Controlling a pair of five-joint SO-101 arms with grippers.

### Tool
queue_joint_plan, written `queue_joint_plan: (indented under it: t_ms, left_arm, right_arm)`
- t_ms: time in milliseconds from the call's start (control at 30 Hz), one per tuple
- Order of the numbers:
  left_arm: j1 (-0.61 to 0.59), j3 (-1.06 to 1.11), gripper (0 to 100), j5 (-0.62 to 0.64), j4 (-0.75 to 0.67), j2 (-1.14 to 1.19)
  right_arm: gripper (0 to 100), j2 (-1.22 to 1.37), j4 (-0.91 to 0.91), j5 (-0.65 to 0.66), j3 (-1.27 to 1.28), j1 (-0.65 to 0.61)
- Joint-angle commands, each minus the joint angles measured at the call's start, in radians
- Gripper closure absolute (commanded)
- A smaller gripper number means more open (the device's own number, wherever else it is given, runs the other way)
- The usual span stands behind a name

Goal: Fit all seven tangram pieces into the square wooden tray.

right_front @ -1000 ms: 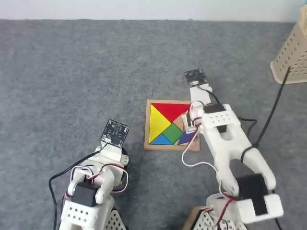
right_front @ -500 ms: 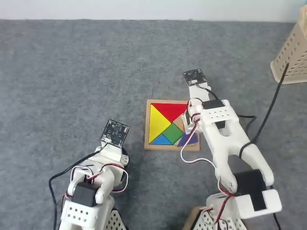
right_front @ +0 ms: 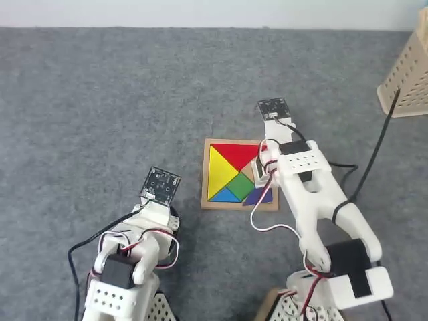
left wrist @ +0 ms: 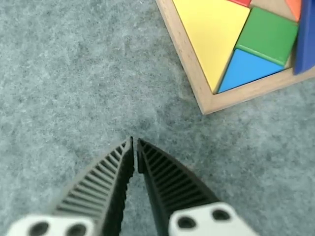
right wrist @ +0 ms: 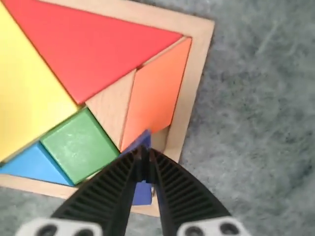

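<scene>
The right hand [right wrist: 143, 153] is pressed almost together, and a thin dark blue piece [right wrist: 143, 191] is pinched between its fingers. The piece is held up on its edge at one corner of the square wooden tray [right wrist: 197, 73], just beside the orange piece [right wrist: 155, 98]. It cannot be told if the dark blue piece touches the tray floor.

Next to the orange piece a small bare wood gap [right wrist: 113, 110] is seen. Around the gap, a green square [right wrist: 78, 145], a red triangle [right wrist: 93, 54], a yellow triangle [right wrist: 24, 98] and a light blue triangle [right wrist: 29, 164] are laid flat in the tray.

The left hand [left wrist: 134, 143] is pressed together, and nothing is held in it. It is kept low over the grey desk [left wrist: 59, 73], near another corner of the tray but apart from it.

From above, the tray is seen between the two arms.
</scene>
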Motion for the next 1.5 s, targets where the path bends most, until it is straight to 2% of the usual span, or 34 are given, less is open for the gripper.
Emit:
queue_joint_plan:
  t_ms: [0, 267, 367, 533, 667, 933, 1167, 1300, 1467]
  left_arm:
    - [0.005, -0.019, 99, 0.006, 0.006, -0.020]
    - [0.005, -0.019, 99, 0.006, 0.006, -0.020]
    - [0.005, -0.019, 99, 0.006, 0.006, -0.020]
    - [0.005, -0.019, 99, 0.006, 0.006, -0.020]
    - [0.005, -0.019, 99, 0.006, 0.006, -0.020]
    - [0.005, -0.019, 99, 0.006, 0.006, -0.020]
    - [0.005, -0.019, 99, 0.006, 0.006, -0.020]
    - [0.005, -0.019, 99, 0.006, 0.006, -0.020]
    - [0.005, -0.019, 99, 0.006, 0.006, -0.020]
  right_arm:
    - [99.2, -0.050, -0.018, -0.017, 0.000, -0.005]
    - [99.2, -0.047, -0.045, -0.041, -0.011, -0.047]
    - [99.2, -0.068, -0.031, -0.041, -0.014, -0.027]
    - [99.2, -0.196, 0.010, -0.038, 0.003, 0.001]
    - [99.2, -0.265, -0.025, -0.011, 0.071, -0.002]
    - [99.2, -0.104, -0.101, 0.092, 0.084, -0.067]
    - [99.2, -0.067, -0.033, 0.094, 0.026, 0.024]
    - [99.2, -0.071, -0.024, 0.143, 0.026, 0.030]
    - [99.2, -0.297, 0.071, 0.143, 0.032, 0.067]
